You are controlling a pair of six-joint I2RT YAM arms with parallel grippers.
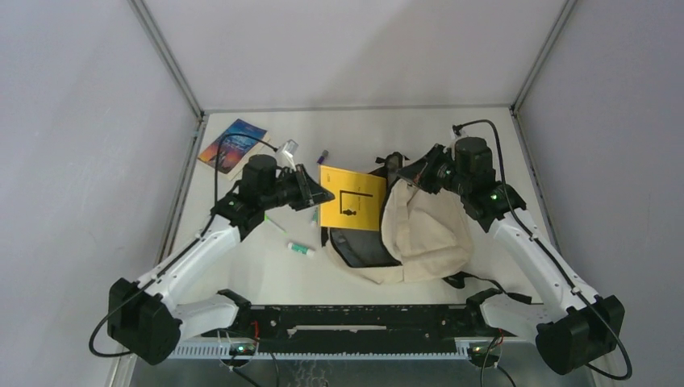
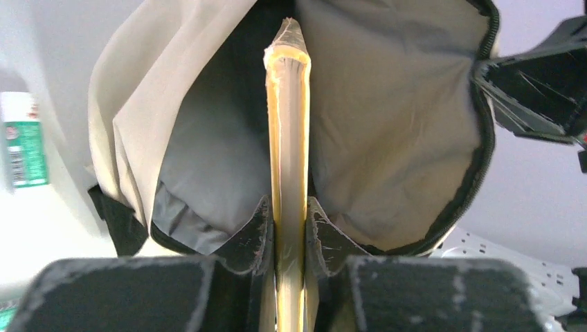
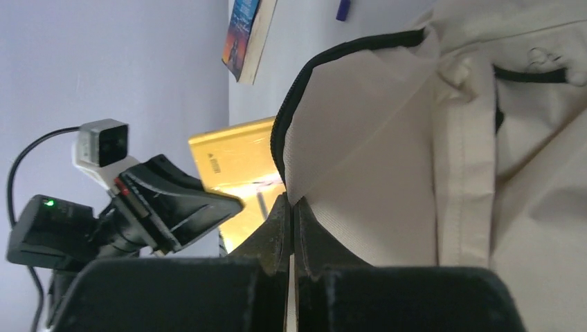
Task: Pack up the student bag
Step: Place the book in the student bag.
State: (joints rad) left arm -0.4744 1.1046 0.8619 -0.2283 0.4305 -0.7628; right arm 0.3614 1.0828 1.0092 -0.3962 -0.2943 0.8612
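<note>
The beige student bag [image 1: 427, 234] lies at the table's middle right with its black-zipped mouth open to the left. My left gripper [image 1: 316, 193] is shut on a thin yellow book [image 1: 352, 198] and holds it edge-on at the bag's mouth; in the left wrist view the book [image 2: 287, 138] points into the open bag [image 2: 401, 124]. My right gripper [image 1: 417, 175] is shut on the bag's upper flap and lifts it; in the right wrist view the beige cloth [image 3: 374, 173] is pinched between its fingers, and the yellow book [image 3: 232, 159] and left gripper [image 3: 187, 207] show beyond.
A blue-covered book [image 1: 232, 144] lies at the back left. A green and white tube [image 1: 301, 249] and a thin pen [image 1: 274, 223] lie left of the bag. A small dark purple item [image 1: 323, 154] lies behind the left gripper.
</note>
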